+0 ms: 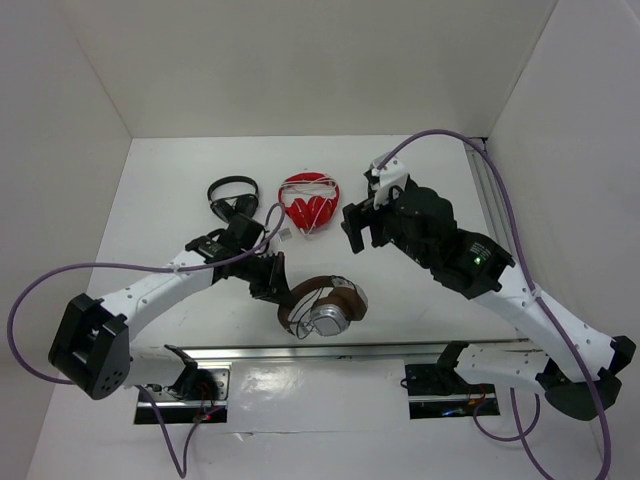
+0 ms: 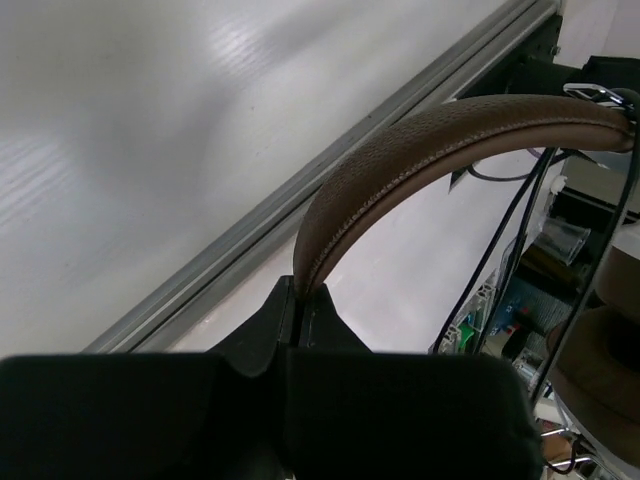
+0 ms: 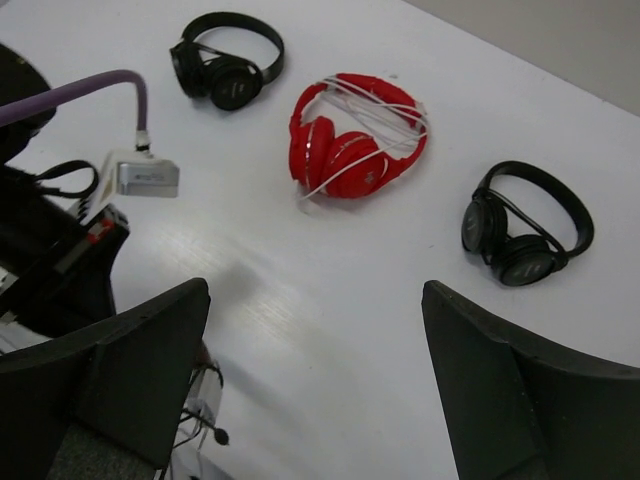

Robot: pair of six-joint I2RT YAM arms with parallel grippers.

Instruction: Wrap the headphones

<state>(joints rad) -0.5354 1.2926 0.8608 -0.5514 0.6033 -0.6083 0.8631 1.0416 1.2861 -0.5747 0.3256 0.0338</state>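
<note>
The headphones (image 1: 325,308), with a brown headband and silver-and-brown ear cups, hang near the table's front edge. My left gripper (image 1: 270,278) is shut on the headband. In the left wrist view the fingers (image 2: 300,300) pinch the brown band (image 2: 430,140), the thin black cable (image 2: 497,245) hangs below it, and an ear cup (image 2: 600,370) shows at the right edge. My right gripper (image 1: 355,225) is open and empty above the table, behind the headphones. Its wrist view shows both jaws wide apart (image 3: 315,300) over the white table, with the red pair and two black pairs of headphones on it.
A red pair with white cord (image 1: 308,203) (image 3: 355,135) lies at the back centre. A small black pair (image 1: 232,195) (image 3: 225,65) lies to its left, and another black pair (image 3: 525,225) shows in the right wrist view. An aluminium rail (image 1: 400,350) runs along the front edge.
</note>
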